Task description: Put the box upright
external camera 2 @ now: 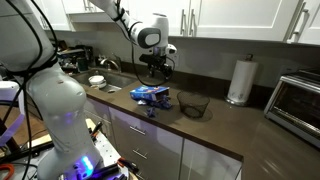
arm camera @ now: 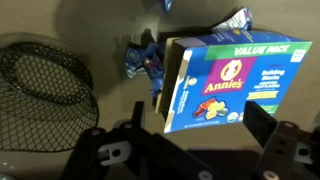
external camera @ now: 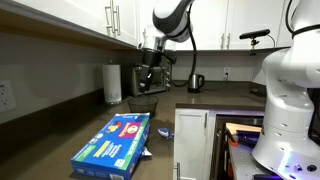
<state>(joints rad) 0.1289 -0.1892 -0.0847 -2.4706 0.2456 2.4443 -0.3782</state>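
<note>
The box is a large flat blue cardboard snack box that lies on its back on the dark counter, its front with the purple Annie's logo facing up. It also shows in an exterior view and in the wrist view. My gripper hangs in the air above the counter, apart from the box, as also seen in an exterior view. In the wrist view the gripper is open and empty, and the box lies just beyond the fingertips.
A black mesh bowl stands beside the box. Small blue snack packets lie against the box's edge. A paper towel roll, a toaster oven and a kettle stand by the wall. Cabinets hang overhead.
</note>
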